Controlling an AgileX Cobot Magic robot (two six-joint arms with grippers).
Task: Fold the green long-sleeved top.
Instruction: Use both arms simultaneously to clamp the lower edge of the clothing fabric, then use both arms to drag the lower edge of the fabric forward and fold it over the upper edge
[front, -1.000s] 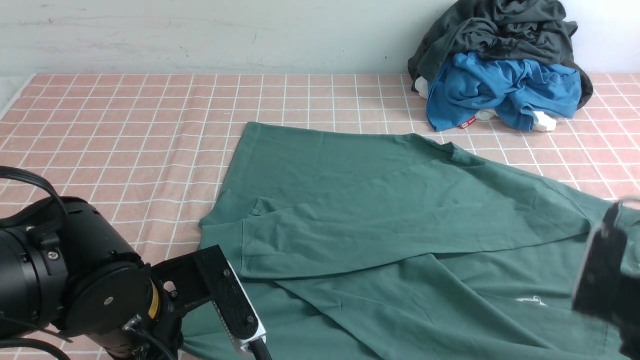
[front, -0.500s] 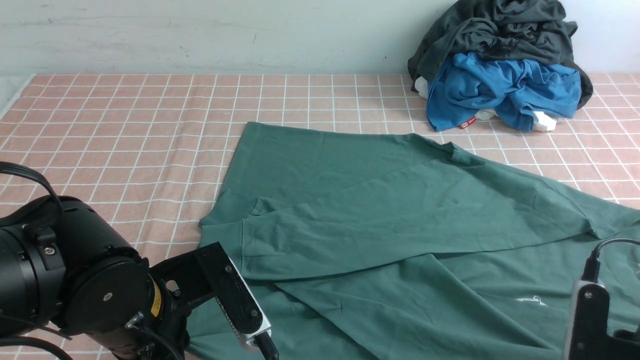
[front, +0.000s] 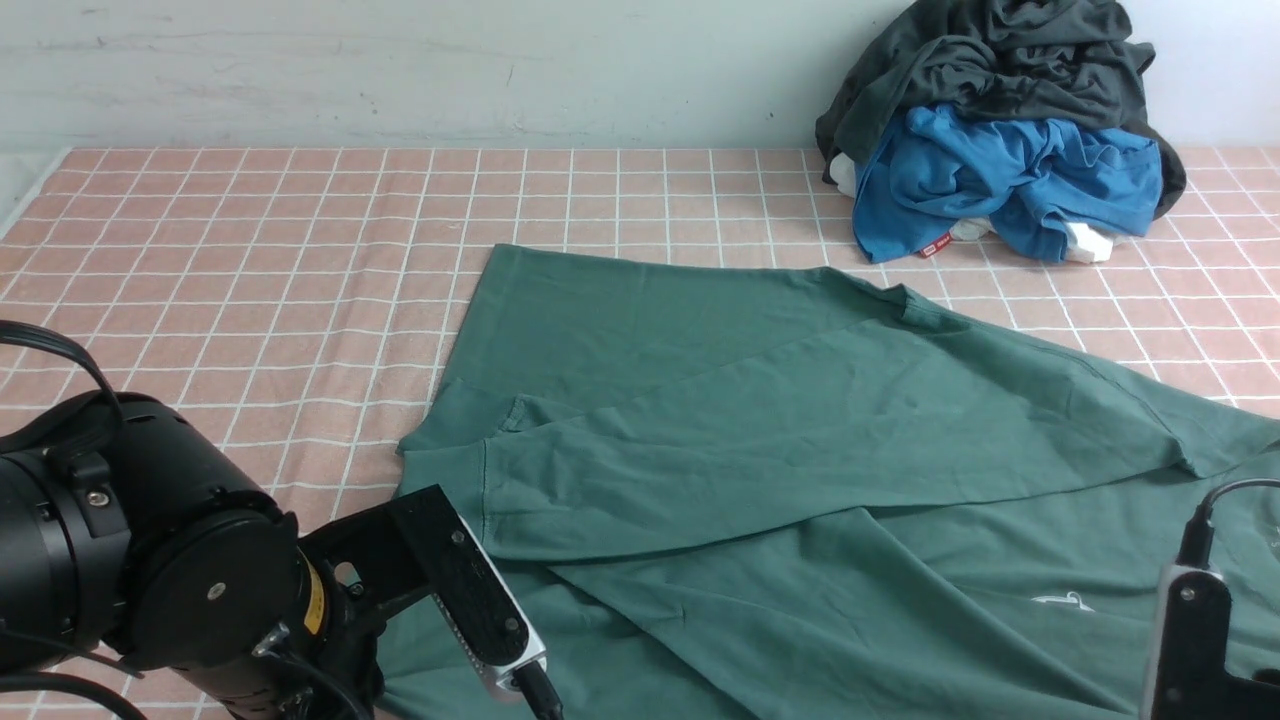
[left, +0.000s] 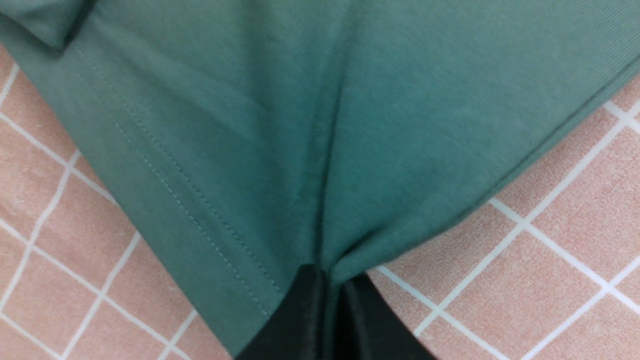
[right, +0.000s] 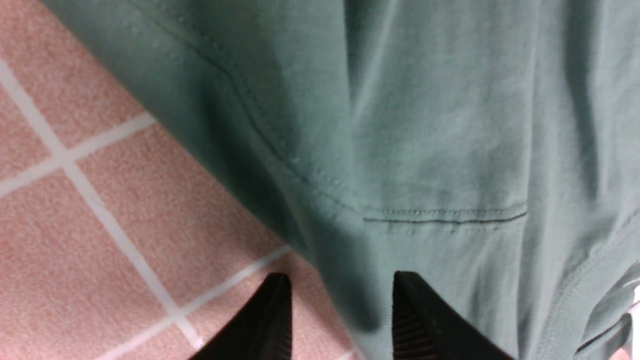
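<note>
The green long-sleeved top (front: 800, 430) is lying spread and partly folded over itself across the near right of the checked surface (front: 250, 250). The left hand (left: 327, 274) is clenching the top's near left edge, and the fabric is bunching between its pressed fingers. The right hand (right: 340, 282) is standing released, its fingers parted astride the near right hem. A blue garment (front: 1000, 180) and a dark grey garment (front: 1000, 60) are lying heaped at the far right.
</note>
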